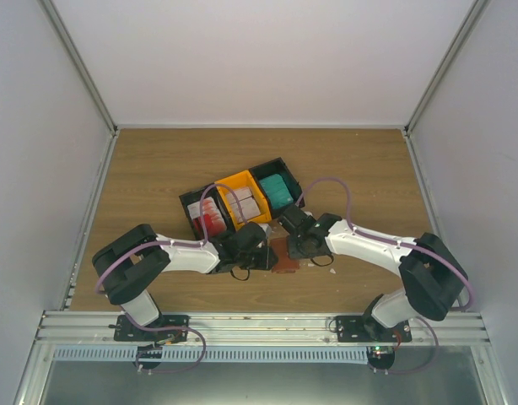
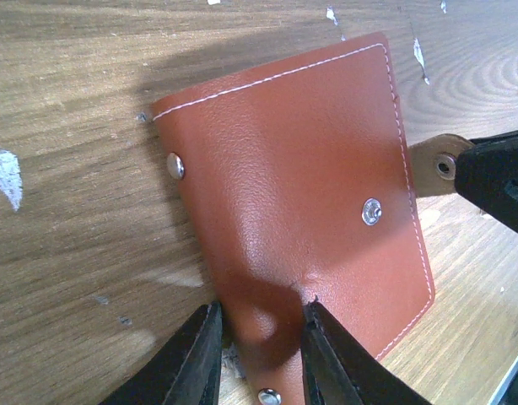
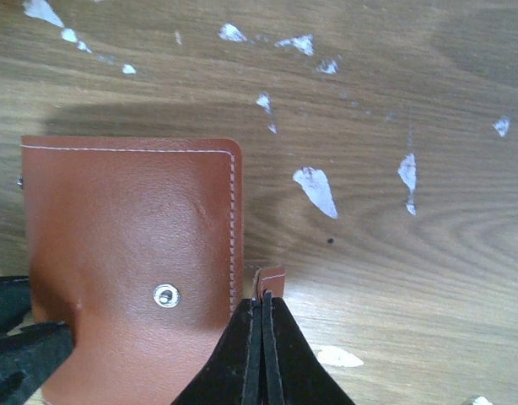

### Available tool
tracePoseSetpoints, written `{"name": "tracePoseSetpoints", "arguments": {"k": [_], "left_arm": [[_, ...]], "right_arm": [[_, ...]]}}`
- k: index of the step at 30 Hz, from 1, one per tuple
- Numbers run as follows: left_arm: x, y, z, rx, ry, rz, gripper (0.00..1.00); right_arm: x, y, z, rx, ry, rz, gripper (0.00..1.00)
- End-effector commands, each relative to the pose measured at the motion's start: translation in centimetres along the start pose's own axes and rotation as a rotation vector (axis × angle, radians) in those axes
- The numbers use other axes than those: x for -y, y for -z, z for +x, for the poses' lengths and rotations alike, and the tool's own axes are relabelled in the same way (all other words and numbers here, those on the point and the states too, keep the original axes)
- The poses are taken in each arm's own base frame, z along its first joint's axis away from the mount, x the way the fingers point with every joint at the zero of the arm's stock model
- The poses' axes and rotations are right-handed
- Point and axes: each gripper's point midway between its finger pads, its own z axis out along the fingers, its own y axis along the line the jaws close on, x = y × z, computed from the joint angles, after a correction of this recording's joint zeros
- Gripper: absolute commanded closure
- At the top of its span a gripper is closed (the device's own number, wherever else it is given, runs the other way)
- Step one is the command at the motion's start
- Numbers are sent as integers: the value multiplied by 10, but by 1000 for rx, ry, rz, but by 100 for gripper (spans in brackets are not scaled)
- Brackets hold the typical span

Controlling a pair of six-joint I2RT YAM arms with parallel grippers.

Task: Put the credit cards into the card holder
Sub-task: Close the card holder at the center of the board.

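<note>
Top view: card holder (image 1: 286,256) lies flat on wood table (image 1: 158,169), near the front edge, between the two grippers. Left gripper (image 1: 261,253) at its left side, right gripper (image 1: 299,250) at its right side. Just behind it, a row of three bins: black bin (image 1: 190,202) with red cards (image 1: 213,221), orange bin (image 1: 229,182) with white-pinkish cards (image 1: 249,205), second black bin (image 1: 272,164) with teal cards (image 1: 278,192). No card visible outside the bins.

Left wrist view: card holder folded closed, outer leather up, metal snaps showing. Left fingers (image 2: 200,359) partly apart, pinching the near edge of the leather, which creases between them. At the far right, the right gripper's black tip holds the strap tab (image 2: 440,162).

Right wrist view: right fingers (image 3: 242,354) pressed together, clamped on the strap tab just beside the card holder's stitched edge. Left gripper's dark fingers at bottom left, on the leather. White scraps (image 3: 314,190) scattered on the wood.
</note>
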Motion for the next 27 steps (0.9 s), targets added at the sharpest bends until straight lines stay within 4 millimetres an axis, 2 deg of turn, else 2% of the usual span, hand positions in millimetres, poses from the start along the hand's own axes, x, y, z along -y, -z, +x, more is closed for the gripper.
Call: {"name": "tracePoseSetpoints", "arguments": {"k": [1, 6, 13, 21, 27], "left_arm": [[-17, -6, 10, -30, 12, -52, 72], [-18, -7, 11, -31, 15, -52, 71], [-18, -7, 11, -27, 18, -50, 72], [-19, -7, 12, -31, 15, -52, 72], [-17, -6, 10, -28, 12, -51, 72]], "right_arm": [[-21, 6, -14, 53, 64, -90, 100], [-41, 3, -10, 34, 167, -189, 100], [-43, -6, 0, -17, 218, -195, 99], [-31, -8, -2, -22, 219, -121, 99], [-39, -9, 0, -32, 233, -162, 100]]}}
